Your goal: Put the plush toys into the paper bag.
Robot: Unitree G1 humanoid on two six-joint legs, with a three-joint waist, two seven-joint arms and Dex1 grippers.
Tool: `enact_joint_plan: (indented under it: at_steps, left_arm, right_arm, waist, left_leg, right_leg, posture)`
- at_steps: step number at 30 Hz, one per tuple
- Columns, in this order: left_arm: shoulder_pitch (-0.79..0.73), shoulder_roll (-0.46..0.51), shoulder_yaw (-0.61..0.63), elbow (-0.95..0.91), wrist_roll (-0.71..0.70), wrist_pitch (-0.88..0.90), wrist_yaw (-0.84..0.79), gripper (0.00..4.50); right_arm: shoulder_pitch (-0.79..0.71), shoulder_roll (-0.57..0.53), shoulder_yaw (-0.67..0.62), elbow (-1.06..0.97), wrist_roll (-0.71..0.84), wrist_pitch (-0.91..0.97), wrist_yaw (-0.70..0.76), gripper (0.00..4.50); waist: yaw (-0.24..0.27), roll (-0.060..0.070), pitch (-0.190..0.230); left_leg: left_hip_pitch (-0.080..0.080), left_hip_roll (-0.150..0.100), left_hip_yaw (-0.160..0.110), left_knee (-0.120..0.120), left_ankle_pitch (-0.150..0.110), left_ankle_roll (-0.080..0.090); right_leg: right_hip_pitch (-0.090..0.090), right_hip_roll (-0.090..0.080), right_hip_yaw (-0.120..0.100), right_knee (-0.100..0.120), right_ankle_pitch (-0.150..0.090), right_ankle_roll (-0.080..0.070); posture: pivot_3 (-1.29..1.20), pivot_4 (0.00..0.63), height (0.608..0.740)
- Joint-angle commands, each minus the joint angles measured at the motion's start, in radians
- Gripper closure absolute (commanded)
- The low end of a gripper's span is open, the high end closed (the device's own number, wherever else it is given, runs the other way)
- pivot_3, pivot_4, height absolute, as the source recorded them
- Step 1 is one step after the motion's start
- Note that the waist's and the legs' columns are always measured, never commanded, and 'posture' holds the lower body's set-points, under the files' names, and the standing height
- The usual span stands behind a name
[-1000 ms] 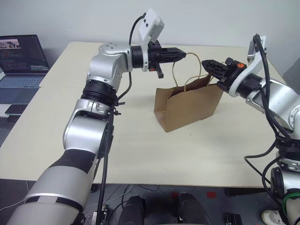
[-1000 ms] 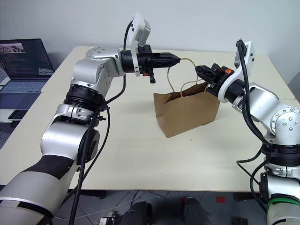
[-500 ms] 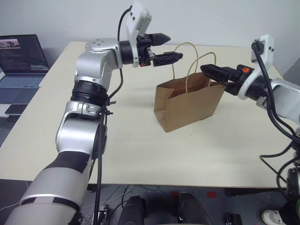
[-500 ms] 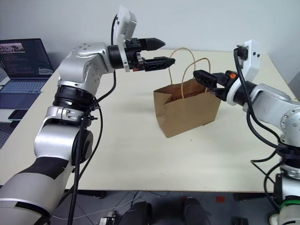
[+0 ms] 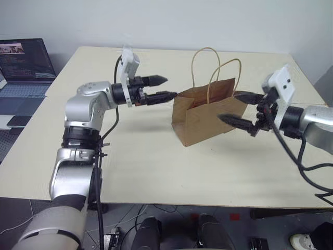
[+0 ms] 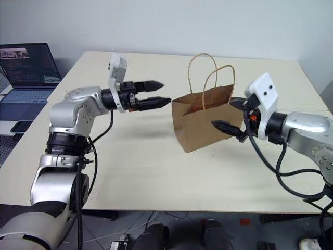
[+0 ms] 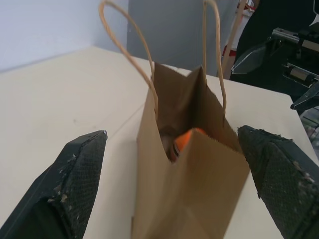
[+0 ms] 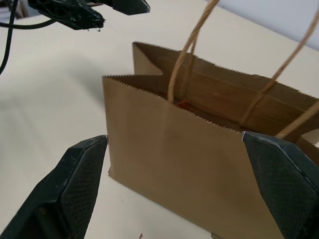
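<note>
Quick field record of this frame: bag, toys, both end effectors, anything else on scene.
bag: paper bag upright on the table, both handles standing up
toys: orange plush visible inside the bag; other toy cannot be made out
left end effector: open, beside the bag's left end, holding nothing
right end effector: open, at the bag's right end, holding nothing
other: laptop off the table's left side

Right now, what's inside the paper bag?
Through the open top of the paper bag, something orange shows, likely the carrot toy. The bag's walls cover the rest, so the egg toy cannot be confirmed.
</note>
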Motion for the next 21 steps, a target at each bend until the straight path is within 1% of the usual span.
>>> enact_joint_plan:
  at_steps: [1,8,13,16,21]
  left_arm:
    - [0.008,-0.024,0.000,-0.030,-0.024,-0.007,-0.001,0.01]
    - [0.029,-0.065,-0.044,-0.013,0.010,-0.059,-0.007,0.01]
    - [0.014,-0.089,-0.033,0.041,0.023,-0.101,0.031,0.01]
    - [0.025,-0.090,-0.031,0.023,0.012,-0.088,0.027,0.01]
    - [0.077,-0.104,-0.062,-0.072,-0.004,-0.057,0.011,0.01]
  right_arm:
    - [-0.014,0.045,0.033,-0.016,-0.108,-0.037,-0.012,0.00]
    - [-0.032,0.161,0.091,-0.022,-0.259,-0.029,-0.045,0.00]
    - [-0.046,0.245,0.120,-0.020,-0.343,-0.015,-0.080,0.00]
    - [-0.051,0.293,0.114,-0.022,-0.367,0.002,-0.098,0.00]
    - [-0.053,0.350,0.105,-0.024,-0.400,0.033,-0.125,0.00]
  waist:
    - [0.000,0.000,0.000]
    - [0.000,0.000,0.000]
    - [0.000,0.000,0.000]
    - [0.000,0.000,0.000]
    - [0.000,0.000,0.000]
  left_leg:
    - [0.000,0.000,0.000,0.000,0.000,0.000]
    - [0.001,0.000,0.000,0.000,0.000,0.000]
    - [0.001,0.000,0.000,0.000,0.000,0.000]
    - [0.001,0.000,0.000,0.000,0.000,0.000]
    - [0.001,0.000,-0.001,0.000,0.000,0.000]
  right_leg:
    - [0.000,0.000,0.000,0.000,0.000,0.000]
    - [0.000,0.000,0.000,0.001,0.000,0.000]
    - [0.000,0.000,0.000,0.001,0.000,0.000]
    - [0.000,0.000,0.000,0.001,0.000,-0.001]
    - [0.000,0.000,0.000,0.002,0.000,-0.001]
  posture:
    - [0.00,0.150,0.740]
    - [0.00,0.150,0.740]
    - [0.00,0.150,0.740]
    - [0.00,0.150,0.740]
    - [0.00,0.150,0.740]
